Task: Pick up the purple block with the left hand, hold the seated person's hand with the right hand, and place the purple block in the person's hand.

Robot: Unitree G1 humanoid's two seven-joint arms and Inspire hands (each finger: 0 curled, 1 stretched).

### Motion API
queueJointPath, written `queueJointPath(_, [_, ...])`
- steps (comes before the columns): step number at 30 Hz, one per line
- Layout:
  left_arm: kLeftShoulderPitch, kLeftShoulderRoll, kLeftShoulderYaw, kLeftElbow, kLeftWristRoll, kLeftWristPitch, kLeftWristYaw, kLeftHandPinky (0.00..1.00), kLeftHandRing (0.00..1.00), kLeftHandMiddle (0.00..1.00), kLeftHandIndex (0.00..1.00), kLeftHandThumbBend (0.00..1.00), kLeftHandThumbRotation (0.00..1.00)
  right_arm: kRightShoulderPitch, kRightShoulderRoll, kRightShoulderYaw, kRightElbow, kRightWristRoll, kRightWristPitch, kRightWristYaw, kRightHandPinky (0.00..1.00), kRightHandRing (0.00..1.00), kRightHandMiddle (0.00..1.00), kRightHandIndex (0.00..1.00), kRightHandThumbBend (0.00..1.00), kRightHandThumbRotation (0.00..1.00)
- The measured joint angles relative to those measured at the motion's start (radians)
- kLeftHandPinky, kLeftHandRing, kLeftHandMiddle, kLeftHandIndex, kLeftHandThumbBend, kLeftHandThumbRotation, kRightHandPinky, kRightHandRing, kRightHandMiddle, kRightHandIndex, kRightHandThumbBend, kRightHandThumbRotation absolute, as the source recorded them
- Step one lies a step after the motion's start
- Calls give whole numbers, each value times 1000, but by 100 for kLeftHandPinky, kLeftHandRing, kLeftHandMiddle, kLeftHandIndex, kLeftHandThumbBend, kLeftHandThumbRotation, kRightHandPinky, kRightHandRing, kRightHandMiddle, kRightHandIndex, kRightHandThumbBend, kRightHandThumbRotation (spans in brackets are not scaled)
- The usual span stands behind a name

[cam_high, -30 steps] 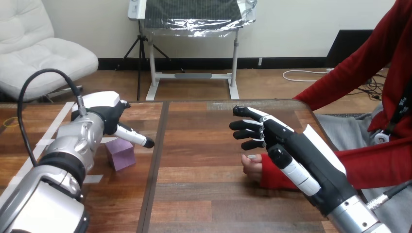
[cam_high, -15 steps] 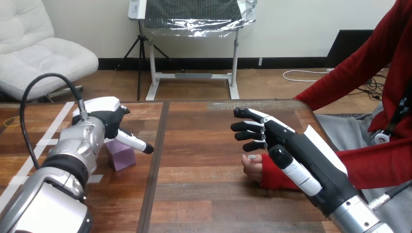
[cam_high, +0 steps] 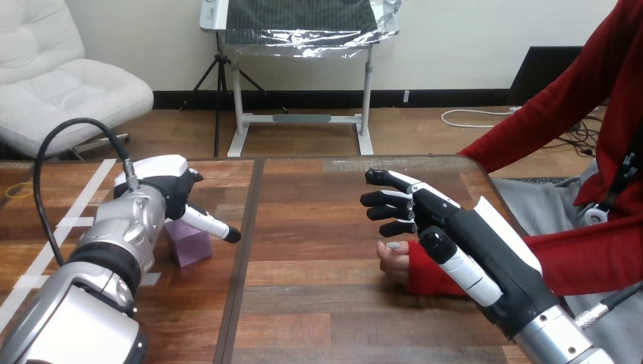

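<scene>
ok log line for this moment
left hand at purple block | block on table | right hand open over person's hand

The purple block (cam_high: 191, 244) is a pale, matte violet, darker on its shaded face. The left robot hand (cam_high: 168, 184) is black under a white shell, on a silver forearm (cam_high: 114, 243). The right robot hand (cam_high: 462, 227) is also black, with a white shell along its back and fingers (cam_high: 390, 178) banded black and white. The worktop (cam_high: 318, 227) is reddish-brown wood grain laid in planks, split by a dark seam (cam_high: 232, 303), with white tape strips (cam_high: 97, 176) at its left.
</scene>
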Motion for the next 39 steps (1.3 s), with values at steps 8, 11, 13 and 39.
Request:
queueJointPath(8, [2, -1, 2, 0, -6, 6, -10, 92, 97, 97, 94, 100, 53, 0, 0, 0, 0, 0, 0, 0, 75, 81, 83, 88, 100, 100])
queueJointPath(11, [5, -3, 3, 1, -10, 11, -14, 91, 97, 97, 94, 100, 53, 0, 0, 0, 0, 0, 0, 0, 75, 81, 83, 88, 100, 100])
queueJointPath(13, [7, -4, 4, 1, -15, 12, -15, 91, 97, 97, 94, 100, 52, 0, 0, 0, 0, 0, 0, 0, 75, 81, 83, 88, 100, 100])
queueJointPath(39, [42, -10, 1, 10, -30, 37, -29, 90, 98, 97, 95, 100, 54, 0, 0, 0, -33, 0, 2, 0, 73, 80, 82, 87, 100, 100])
